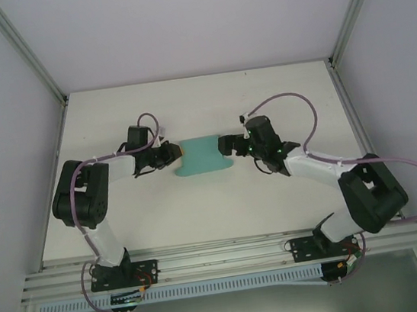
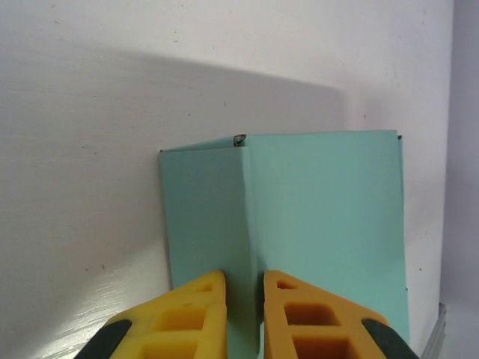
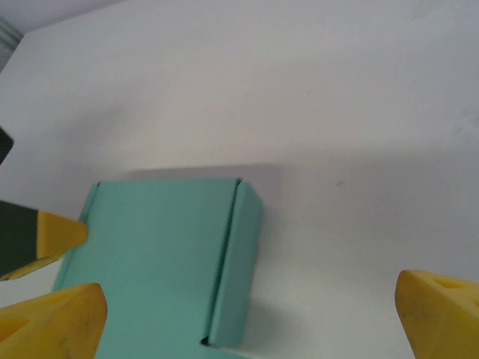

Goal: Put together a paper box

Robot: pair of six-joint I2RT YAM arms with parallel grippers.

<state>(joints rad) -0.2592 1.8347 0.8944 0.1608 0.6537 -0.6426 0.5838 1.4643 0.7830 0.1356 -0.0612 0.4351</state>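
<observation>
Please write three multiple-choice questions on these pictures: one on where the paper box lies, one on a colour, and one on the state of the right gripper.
1. Where does the paper box lie?
A. between the left gripper and the right gripper
B. on top of the right arm
C. to the left of both grippers

2. What colour are the right gripper's fingers?
A. red
B. yellow
C. blue

3. How does the right gripper stand?
A. shut on the box
B. shut on nothing
C. open wide

Answers:
1 A, the top view shows the box between both grippers.
2 B, the right wrist view shows yellow fingers.
3 C, its fingers stand far apart there.
</observation>
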